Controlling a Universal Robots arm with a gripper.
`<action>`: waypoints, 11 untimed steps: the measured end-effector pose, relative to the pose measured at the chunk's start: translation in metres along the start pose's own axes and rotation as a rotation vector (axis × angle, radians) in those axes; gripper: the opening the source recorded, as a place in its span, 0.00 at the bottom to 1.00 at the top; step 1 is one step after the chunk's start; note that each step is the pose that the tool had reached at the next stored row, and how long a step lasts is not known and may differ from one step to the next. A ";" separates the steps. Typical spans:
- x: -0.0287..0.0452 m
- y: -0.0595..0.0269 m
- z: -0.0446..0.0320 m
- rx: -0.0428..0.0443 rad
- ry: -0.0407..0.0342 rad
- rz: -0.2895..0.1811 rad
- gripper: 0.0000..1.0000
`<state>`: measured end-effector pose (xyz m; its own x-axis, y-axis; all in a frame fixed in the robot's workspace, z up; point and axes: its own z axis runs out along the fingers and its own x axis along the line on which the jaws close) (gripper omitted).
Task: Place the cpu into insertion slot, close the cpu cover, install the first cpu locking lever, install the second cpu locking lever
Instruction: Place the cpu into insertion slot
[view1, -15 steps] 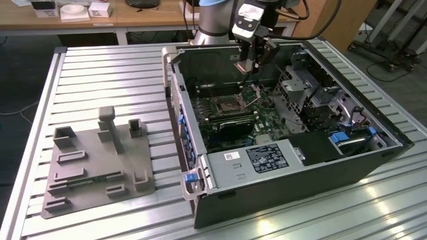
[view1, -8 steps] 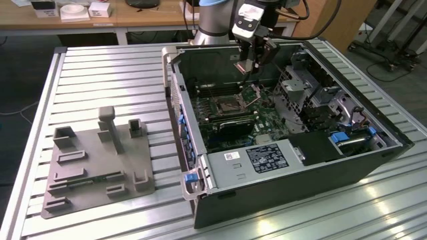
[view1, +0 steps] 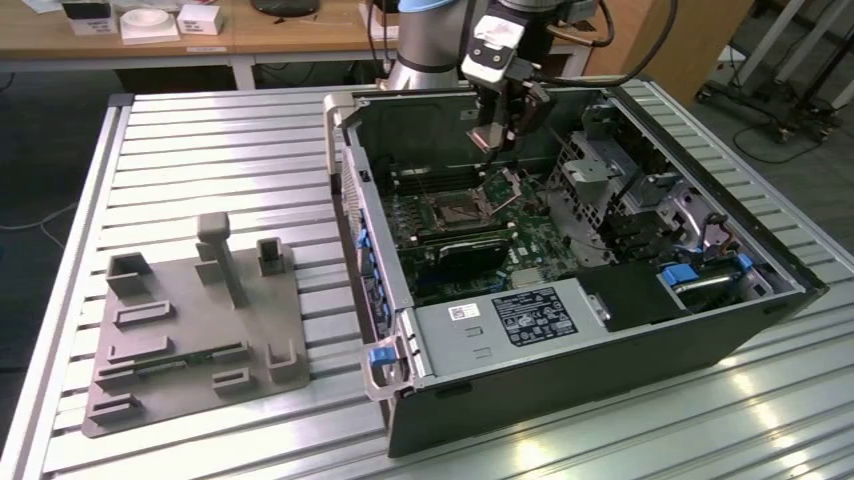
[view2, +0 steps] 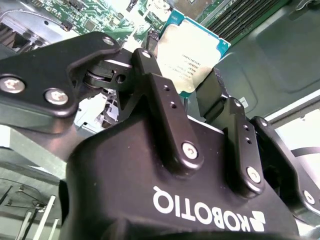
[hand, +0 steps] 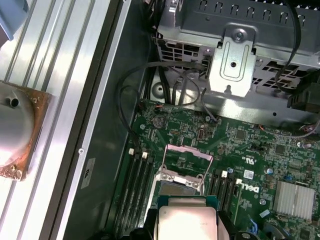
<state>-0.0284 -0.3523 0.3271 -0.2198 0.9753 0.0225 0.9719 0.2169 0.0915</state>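
My gripper (view1: 497, 146) hangs inside the open black computer case (view1: 574, 400), shut on the cpu (view2: 192, 47), a pale silvery-beige square chip with a green edge. In the second wrist view the two black fingers (view2: 155, 95) clamp the chip's opposite edges. The cpu (hand: 186, 221) hovers a little above and to one side of the insertion slot (hand: 180, 182), a metal-rimmed socket on the green board. The cpu cover (hand: 189, 151), a thin silvery frame, stands tilted open at the slot's far side. In the exterior view the slot (view1: 447, 210) lies below and toward the exterior view's left of the gripper.
Long black memory slots (hand: 136, 185) flank the socket. A metal drive cage (view1: 607, 170) and cables (hand: 165, 75) crowd the case's right part in the exterior view. A grey fixture plate (view1: 187, 330) lies on the ribbed aluminium table (view1: 214, 150). A round metal part (hand: 12, 127) sits outside the case.
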 end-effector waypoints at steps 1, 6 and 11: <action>0.0003 -0.0001 0.0020 -0.0001 -0.0004 0.006 0.54; 0.0005 -0.0008 0.0110 -0.0015 -0.0064 0.071 0.54; 0.0004 -0.0016 0.0191 -0.0032 -0.0136 0.148 0.54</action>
<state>-0.0285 -0.3514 0.3079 -0.0725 0.9971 0.0226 0.9934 0.0702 0.0913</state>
